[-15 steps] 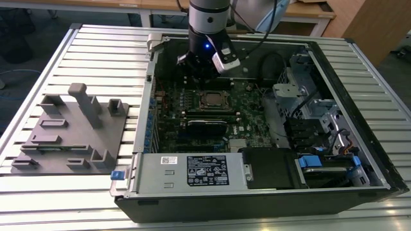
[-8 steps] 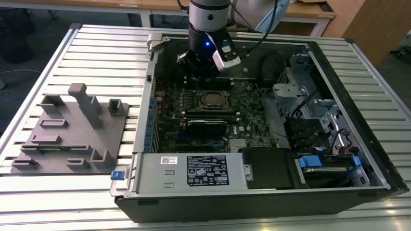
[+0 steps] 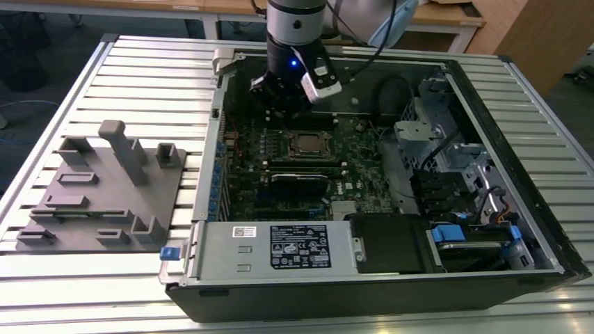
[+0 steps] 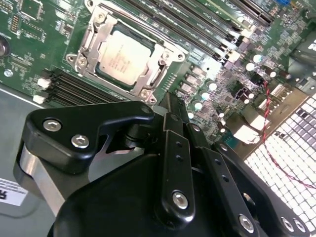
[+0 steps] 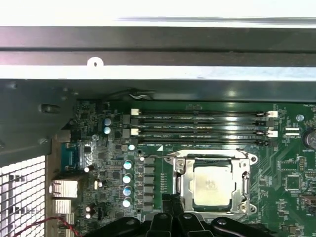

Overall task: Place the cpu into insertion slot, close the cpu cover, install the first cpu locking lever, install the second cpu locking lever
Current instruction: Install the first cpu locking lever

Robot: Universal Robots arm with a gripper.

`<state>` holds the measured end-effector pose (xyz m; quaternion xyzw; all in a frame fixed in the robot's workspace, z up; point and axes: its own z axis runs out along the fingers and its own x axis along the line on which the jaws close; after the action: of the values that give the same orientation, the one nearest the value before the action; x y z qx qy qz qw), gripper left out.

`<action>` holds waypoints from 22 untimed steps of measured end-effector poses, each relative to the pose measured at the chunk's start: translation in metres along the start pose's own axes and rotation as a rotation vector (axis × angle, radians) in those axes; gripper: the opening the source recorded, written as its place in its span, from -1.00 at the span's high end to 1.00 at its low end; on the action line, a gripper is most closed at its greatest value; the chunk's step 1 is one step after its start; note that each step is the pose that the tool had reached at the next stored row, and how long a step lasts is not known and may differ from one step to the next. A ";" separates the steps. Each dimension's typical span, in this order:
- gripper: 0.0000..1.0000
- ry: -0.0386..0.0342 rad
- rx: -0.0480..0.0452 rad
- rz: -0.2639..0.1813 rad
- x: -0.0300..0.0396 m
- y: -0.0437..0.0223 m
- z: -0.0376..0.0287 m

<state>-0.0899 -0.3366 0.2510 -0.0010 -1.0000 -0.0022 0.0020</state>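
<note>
Cpu square, dull silver, cpu cover shiny metal frame

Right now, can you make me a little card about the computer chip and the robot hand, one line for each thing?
cpu: lies flat, silver top showing through the cover's window
cpu cover: down, framing the cpu
hand: shut, nothing seen in it, close beside the cover's edge; touching or not, I can't tell
memory slots: long black rows beside the cpu
computer case: open on the table
grey holder: on the table, at the exterior view's left of the case
</note>
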 end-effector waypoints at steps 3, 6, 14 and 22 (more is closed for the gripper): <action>0.80 0.0000 0.0000 0.000 0.0036 0.0000 0.0001; 0.80 0.0001 0.0000 0.000 0.0065 -0.0001 0.0001; 0.80 0.0001 -0.0004 0.000 0.0153 -0.0003 0.0004; 0.80 -0.0001 -0.0007 0.000 0.0154 -0.0003 -0.0034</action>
<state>-0.1053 -0.3369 0.2544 -0.0013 -1.0000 -0.0026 0.0020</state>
